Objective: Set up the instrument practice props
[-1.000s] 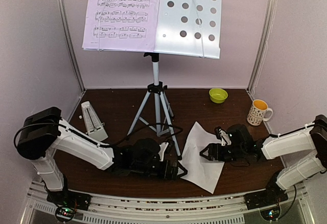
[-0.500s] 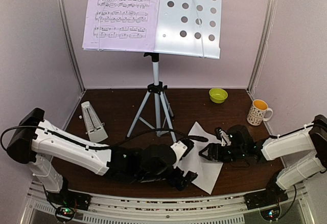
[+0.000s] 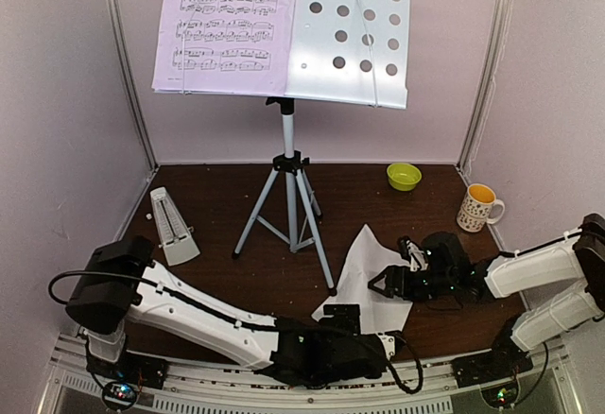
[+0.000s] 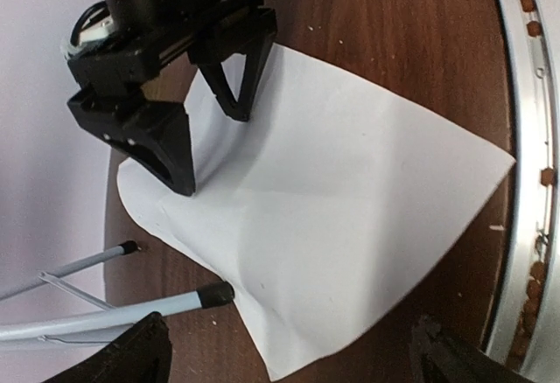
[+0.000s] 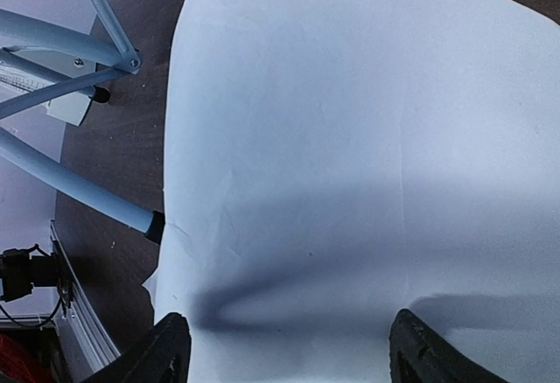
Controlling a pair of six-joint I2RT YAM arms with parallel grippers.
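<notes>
Right gripper (image 3: 380,284): jaws apart, tips at the loose sheet-music page (image 3: 359,261). The page lies blank side up and buckled on the table (image 3: 425,197), beside the music stand (image 3: 350,31) leg. Left gripper (image 4: 289,357): spread wide over the page's near corner. Second page (image 3: 227,26) is on the stand. Metronome (image 3: 173,225) sits at back-left.

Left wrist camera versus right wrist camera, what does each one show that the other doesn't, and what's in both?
Only the left wrist view shows the right gripper, jaws open, its tips down at the white sheet. Only the right wrist view shows part of the metronome, behind the stand's legs. Both show the bowed blank sheet, a tripod leg ending in a black foot, and the dark wooden table.
</notes>
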